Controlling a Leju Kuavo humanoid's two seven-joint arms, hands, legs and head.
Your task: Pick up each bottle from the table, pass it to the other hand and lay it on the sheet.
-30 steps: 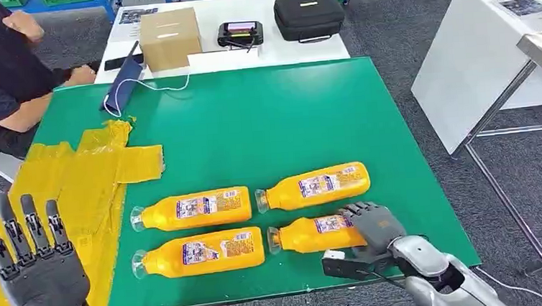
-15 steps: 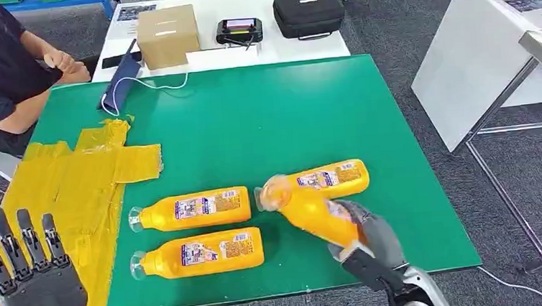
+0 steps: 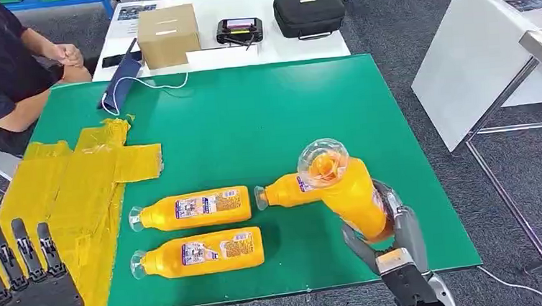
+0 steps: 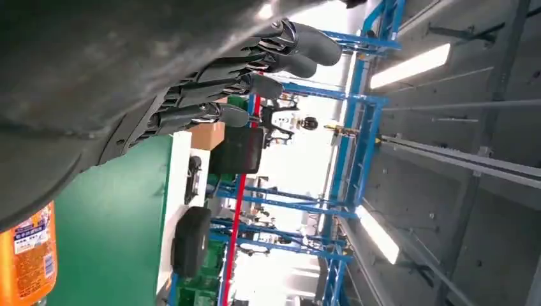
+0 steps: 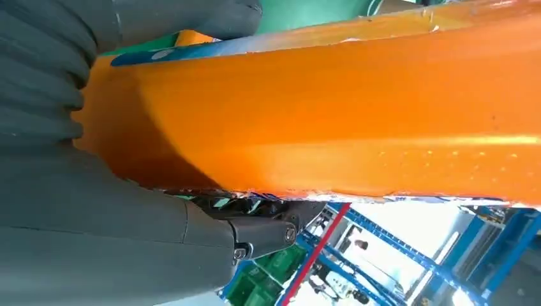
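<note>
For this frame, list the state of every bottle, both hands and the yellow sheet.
Held bottle: lifted off the table, gripped by the right hand.
Far bottle: lying on the green mat.
Two left bottles: lying on the mat.
Left hand: fingers spread, holding nothing.
Yellow sheet: crumpled, bearing no bottle.

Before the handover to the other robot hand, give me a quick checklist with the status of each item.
1. Bottle gripped: the right robot hand wraps the lifted bottle near its base. Ok.
2. Bottle off the green mat: raised, cap end toward the head camera. Ok.
3. Receiving hand ready: the left robot hand is empty, fingers spread. Ok.
4. Hands close enough to pass: they sit far apart, at opposite sides of the table. Not ok.
5. Yellow sheet free for the bottle: nothing lies on it, though it is wrinkled. Ok.
6. Grip firmness: cannot tell.
</note>
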